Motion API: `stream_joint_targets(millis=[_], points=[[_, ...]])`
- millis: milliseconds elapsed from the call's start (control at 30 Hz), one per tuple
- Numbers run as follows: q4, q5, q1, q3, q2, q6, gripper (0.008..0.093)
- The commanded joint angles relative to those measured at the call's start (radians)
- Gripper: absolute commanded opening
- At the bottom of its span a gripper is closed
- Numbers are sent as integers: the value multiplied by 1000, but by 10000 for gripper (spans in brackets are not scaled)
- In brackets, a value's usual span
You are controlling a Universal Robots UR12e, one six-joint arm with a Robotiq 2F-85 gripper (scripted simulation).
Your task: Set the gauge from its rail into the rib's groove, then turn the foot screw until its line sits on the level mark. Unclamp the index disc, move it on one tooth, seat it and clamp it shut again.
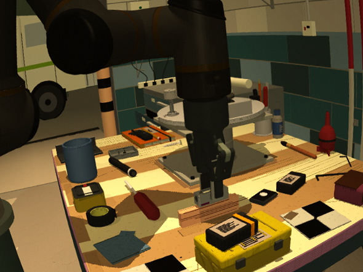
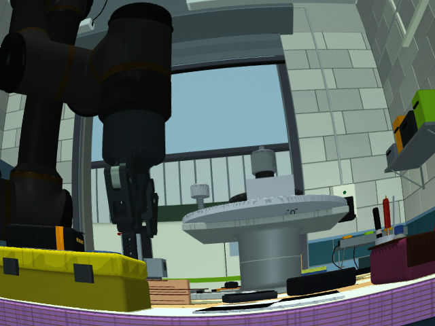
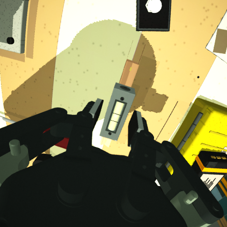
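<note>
The grey gauge point(image 3: 117, 114) with its pale level window lies on top of the wooden rail point(image 1: 208, 210) near the table's front. My gripper point(image 1: 211, 192) is straight above it, lowered around the gauge's body point(image 1: 207, 196). The gripper is open and holds nothing. The toothed index disc point(image 2: 267, 207) sits on its grey pedestal behind, on a square base plate point(image 1: 215, 160). A knurled clamp knob point(image 2: 263, 162) stands behind a white block on the disc, and a smaller knurled screw point(image 2: 199, 193) rises near the disc's rim. The rib's groove is hidden from me.
The yellow toolbox point(image 1: 243, 246) with a black box on it sits right in front of the rail. A red-handled screwdriver point(image 1: 144, 202), tape roll point(image 1: 100, 216) and blue cup point(image 1: 79, 159) lie to the left. Small black boxes point(image 1: 290, 182) lie to the right.
</note>
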Motion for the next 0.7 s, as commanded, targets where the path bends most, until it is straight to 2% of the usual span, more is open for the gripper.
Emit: stream_joint_targets(millis=[0, 667], points=[[-3, 0, 0, 0, 1, 0, 430], [-23, 0, 0, 5, 16, 0, 430]])
